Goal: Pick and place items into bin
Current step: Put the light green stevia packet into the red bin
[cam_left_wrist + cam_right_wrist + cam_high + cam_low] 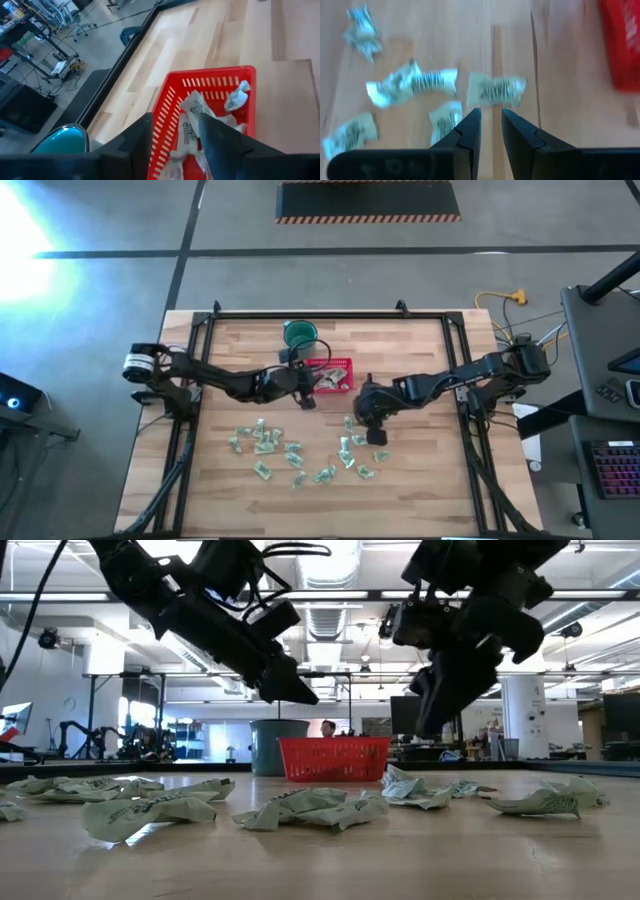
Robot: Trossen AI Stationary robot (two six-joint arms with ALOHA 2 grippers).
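The left gripper point(175, 145) hangs right over the near wall of the red basket point(335, 374), jaws spread apart with nothing between them — in the left wrist view a wrapped piece point(194, 111) lies in the basket just past the fingertips, and a few more sit beside it inside. The basket stands toward the back middle of the worktop point(420, 345), with a dark green cup point(299, 333) just behind and to its left. The right gripper point(491, 125) is off to the right of the basket, above the loose pieces, jaws only a narrow gap apart and pinching nothing. From the right wrist view one piece point(496, 90) lies flat on the wood just beyond the jaw tips, roughly in line with the gap, another point(445, 120) sits beside the left-hand finger — neither looks touched. The rest of the pieces point(265, 442) are scattered across the front half of the worktop in two loose clusters, well apart from the basket.
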